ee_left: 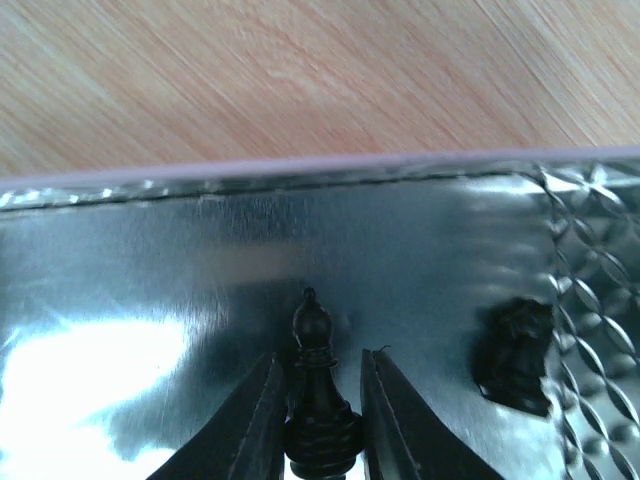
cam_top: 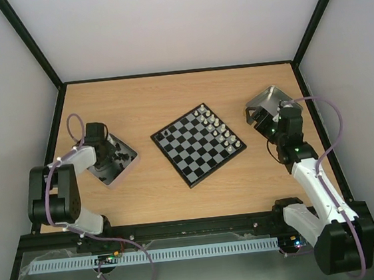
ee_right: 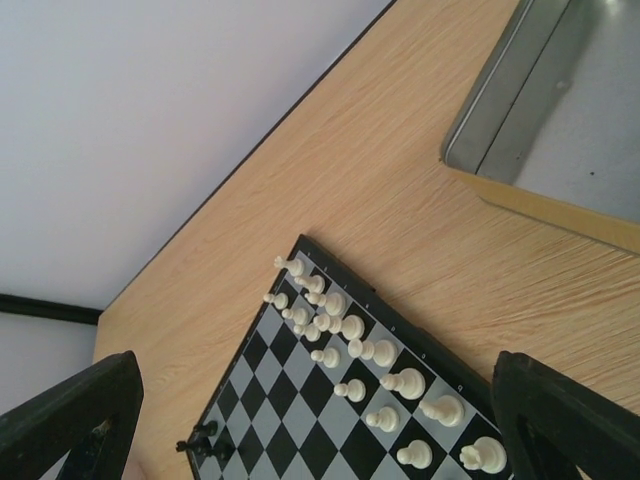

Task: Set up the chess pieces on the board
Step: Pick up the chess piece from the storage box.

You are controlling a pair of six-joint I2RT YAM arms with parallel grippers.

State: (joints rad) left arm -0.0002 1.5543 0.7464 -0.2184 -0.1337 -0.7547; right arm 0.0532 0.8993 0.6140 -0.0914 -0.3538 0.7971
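The board (cam_top: 192, 154) lies in the middle of the table. White chess pieces (cam_top: 219, 128) stand in two rows along its right side, and a few black pieces (cam_top: 166, 134) stand at its far left corner. In the left wrist view a black bishop (ee_left: 315, 340) sits in a metal tin (ee_left: 200, 300), with my left gripper (ee_left: 320, 352) shut on its base. A black knight (ee_left: 515, 355) lies to its right. My right gripper (ee_right: 315, 365) hangs wide open above the table, right of the board (ee_right: 290, 400), and holds nothing.
The left tin (cam_top: 128, 165) holds several black pieces. A second metal tin (cam_top: 269, 96) stands at the far right, just behind my right gripper (cam_top: 265, 120). Black frame rails and white walls enclose the table.
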